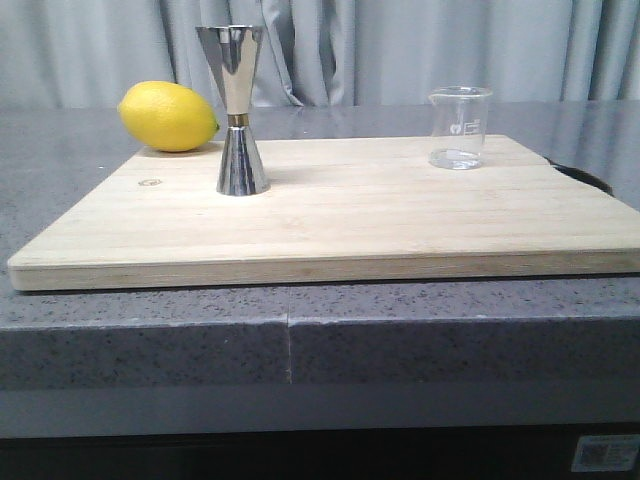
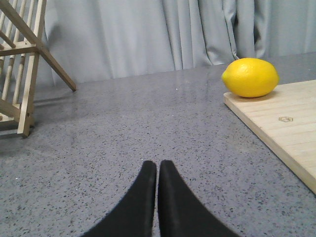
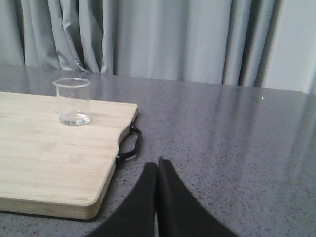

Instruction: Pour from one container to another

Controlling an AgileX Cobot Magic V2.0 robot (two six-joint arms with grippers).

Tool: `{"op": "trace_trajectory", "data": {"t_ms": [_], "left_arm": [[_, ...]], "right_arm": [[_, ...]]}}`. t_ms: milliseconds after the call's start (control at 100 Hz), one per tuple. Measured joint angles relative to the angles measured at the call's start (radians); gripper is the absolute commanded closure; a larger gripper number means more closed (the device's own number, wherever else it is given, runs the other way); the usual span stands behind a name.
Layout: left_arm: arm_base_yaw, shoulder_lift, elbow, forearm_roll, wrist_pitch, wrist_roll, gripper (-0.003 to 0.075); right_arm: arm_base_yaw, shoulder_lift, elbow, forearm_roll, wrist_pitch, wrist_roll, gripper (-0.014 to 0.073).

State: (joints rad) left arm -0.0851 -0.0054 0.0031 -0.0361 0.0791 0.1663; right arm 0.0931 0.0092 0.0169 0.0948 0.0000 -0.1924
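The small clear glass beaker (image 1: 460,127) stands upright at the right of the front view, on the pale wooden cutting board (image 1: 350,215). It looks light, rigid, slick and breakable, so a mid-wall hold seems safest. Its white print is too small to read. The shiny steel hourglass jigger (image 1: 240,110) stands left of centre, beside a yellow lemon (image 1: 168,116). Above the grey worktop (image 2: 123,133), the left gripper (image 2: 158,170) and right gripper (image 3: 157,168) are closed, empty.

A jigger (image 1: 241,110) stands upright left of centre on a cutting board (image 1: 350,225), with a lemon (image 1: 168,116) behind it at upper left and a beaker (image 1: 459,127) well apart at upper right; the board lies on a countertop (image 1: 80,140).
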Motion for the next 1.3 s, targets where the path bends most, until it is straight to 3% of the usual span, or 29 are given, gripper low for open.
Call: {"op": "trace_trajectory", "data": {"t_ms": [470,1300], "left_arm": [[0.0,0.0,0.0,0.0,0.0,0.0,0.0739],[0.0,0.0,0.0,0.0,0.0,0.0,0.0739]], "right_arm": [[0.0,-0.01,0.0,-0.041,0.037,0.097,0.0662],[-0.031,-0.01,0.0,-0.049,0.049,0.106,0.0662]]}}
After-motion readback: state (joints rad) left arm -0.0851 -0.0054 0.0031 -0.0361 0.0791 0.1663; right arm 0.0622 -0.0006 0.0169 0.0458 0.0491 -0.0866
